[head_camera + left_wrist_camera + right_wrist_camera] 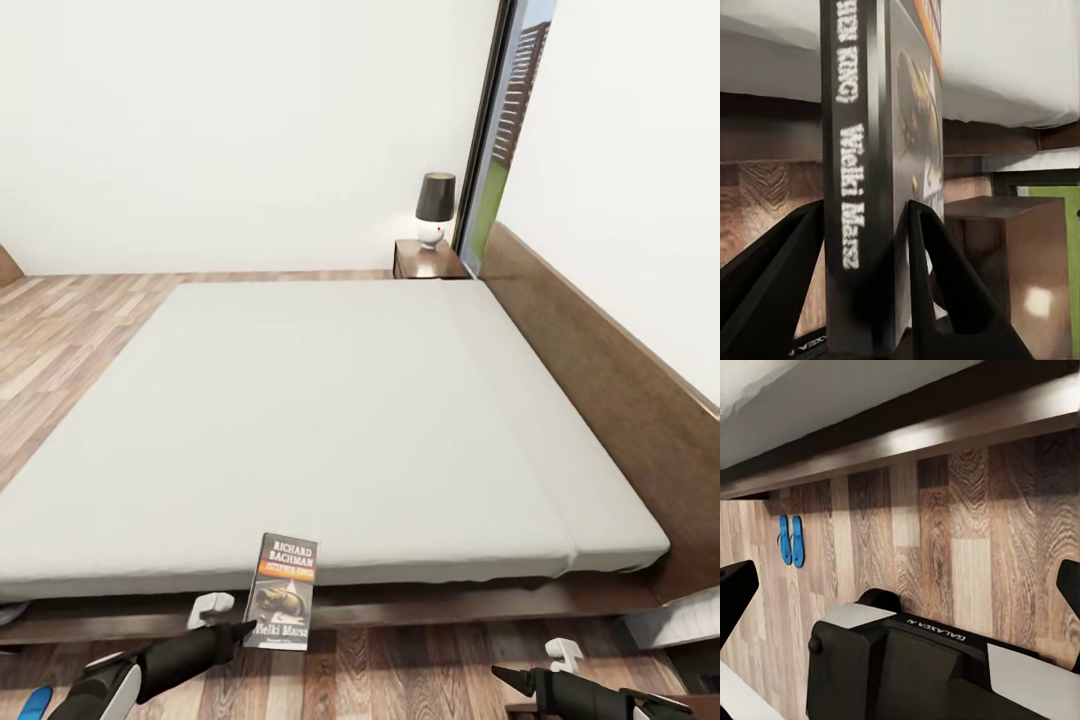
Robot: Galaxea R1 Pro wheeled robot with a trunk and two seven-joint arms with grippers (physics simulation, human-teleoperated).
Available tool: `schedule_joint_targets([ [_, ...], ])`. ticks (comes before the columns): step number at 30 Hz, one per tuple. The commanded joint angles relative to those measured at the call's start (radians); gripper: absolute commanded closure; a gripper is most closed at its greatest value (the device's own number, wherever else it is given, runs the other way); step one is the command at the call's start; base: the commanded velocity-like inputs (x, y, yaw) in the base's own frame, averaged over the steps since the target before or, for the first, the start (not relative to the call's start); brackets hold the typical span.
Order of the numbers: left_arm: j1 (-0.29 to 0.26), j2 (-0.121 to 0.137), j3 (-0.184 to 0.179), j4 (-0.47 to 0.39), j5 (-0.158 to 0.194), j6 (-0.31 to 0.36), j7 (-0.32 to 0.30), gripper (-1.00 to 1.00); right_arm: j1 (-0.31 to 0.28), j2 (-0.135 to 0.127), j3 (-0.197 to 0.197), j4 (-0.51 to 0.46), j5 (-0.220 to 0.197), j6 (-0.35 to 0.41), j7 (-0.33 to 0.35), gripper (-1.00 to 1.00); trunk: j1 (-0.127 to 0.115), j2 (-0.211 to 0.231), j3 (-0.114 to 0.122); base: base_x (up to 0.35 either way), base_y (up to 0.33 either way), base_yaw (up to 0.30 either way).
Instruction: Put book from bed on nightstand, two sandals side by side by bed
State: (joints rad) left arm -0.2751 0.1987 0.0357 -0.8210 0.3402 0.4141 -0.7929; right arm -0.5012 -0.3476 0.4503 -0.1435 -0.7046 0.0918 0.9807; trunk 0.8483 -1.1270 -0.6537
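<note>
Head view: my left claw (222, 618) at 7 o'clock is clamped on the book (283, 590), held upright against the near edge of the bed (330, 420), cover facing me. Left wrist view: both fingers (945, 277) squeeze the book (870, 187) spine-on, white lettering visible. Right claw (545, 670) at 5 o'clock hangs over the wood floor (400, 670), fingers spread apart, holding nothing. Right wrist view: two sandals (791, 540) lie side by side on the floor (945, 547) just beside the bed frame (907, 427). Nightstand (428, 260) at 1 o'clock, far side of bed, carries a lamp (434, 208).
</note>
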Motion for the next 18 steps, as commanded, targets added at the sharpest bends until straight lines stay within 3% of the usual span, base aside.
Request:
schedule_joint_targets([
  [1, -0.001, 0.001, 0.001, 0.003, 0.006, 0.003, -0.014, 1.0, 0.0, -0.001, 0.005, -0.001, -0.01, 0.01, 0.003, -1.0, 0.0, 0.0, 0.001, 0.0, 0.0, 0.0],
  [4, -0.001, 0.002, 0.001, 0.006, 0.006, -0.002, -0.055, 1.0, 0.0, -0.001, 0.005, -0.001, -0.01, 0.009, 0.003, -1.0, 0.0, 0.0, 0.006, 0.0, 0.0, 0.0],
  [13, 0.0, 0.001, 0.001, 0.042, 0.009, -0.004, -0.074, 1.0, 0.0, -0.001, 0.005, -0.001, -0.01, 0.009, 0.003, -1.0, 0.0, 0.0, 0.02, 0.0, 0.0, 0.0],
  [18, -0.001, 0.001, 0.003, 0.077, 0.013, -0.005, -0.128, 1.0, 0.0, 0.001, 0.005, -0.001, -0.01, 0.009, 0.002, -1.0, 0.0, 0.0, 0.028, 0.0, 0.0, 0.0],
])
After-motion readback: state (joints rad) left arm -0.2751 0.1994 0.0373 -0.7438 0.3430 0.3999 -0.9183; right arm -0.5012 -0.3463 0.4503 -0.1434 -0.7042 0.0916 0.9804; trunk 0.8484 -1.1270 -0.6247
